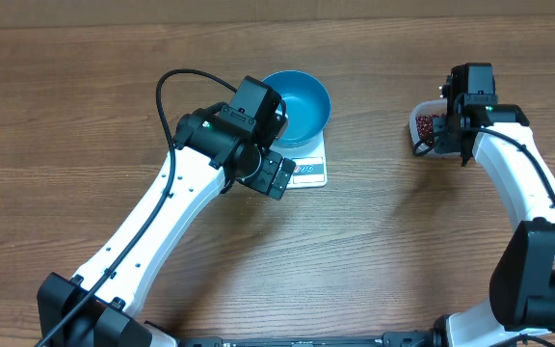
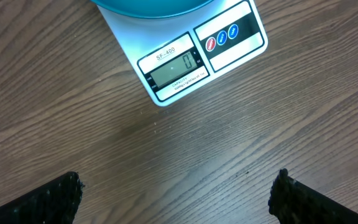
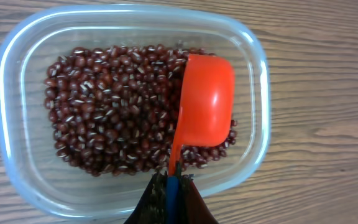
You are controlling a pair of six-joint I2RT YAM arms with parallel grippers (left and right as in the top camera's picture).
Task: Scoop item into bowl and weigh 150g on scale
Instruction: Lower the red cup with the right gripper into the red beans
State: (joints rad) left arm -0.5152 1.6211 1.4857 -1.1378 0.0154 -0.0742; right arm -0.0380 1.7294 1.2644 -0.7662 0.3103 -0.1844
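Though light one by one, treat the beans as a loose, hard, smooth heap, quick to roll, slide and scatter. Cannot be pinched between fingers; must be lifted in the orange scoop. Look for them in the clear tub, well to the right of the scale. See none in the blue bowl, which stands on top of the scale at the end away from the display. Reads zero there.

Take hold by the handle alone, as done now. Note the right claw closed tight on the end of the thin handle, over the tub and well apart from the scale, with the cup of the scoop lying on the beans. Shows no beans on the orange plastic; cannot tell whether the hollow faces up or down. Expect smooth, stiff plastic that could twist in so narrow a grip once loaded, so judge a firm hold close to the cup the safer one.

Note the left claw spread wide and empty, hanging just beside the scale on its display side, touching nothing.

Expect a full scoop to weigh little yet spill at any tilt. Carry level and slowly toward the scale, and pour low over the bowl. Count on several trips, probably, with small final pours.
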